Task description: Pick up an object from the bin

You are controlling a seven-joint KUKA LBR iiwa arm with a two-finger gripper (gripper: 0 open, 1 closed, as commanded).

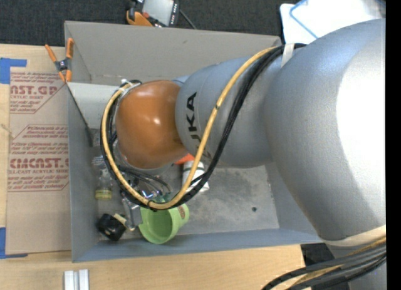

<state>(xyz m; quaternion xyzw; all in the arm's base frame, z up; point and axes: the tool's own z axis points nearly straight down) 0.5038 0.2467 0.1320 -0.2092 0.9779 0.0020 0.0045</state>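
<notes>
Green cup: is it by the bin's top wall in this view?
No, the green cup lies by the bin's bottom wall, near a small black thing.

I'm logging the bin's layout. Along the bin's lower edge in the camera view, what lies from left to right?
small black object → green cup → bare grey bin floor
</notes>
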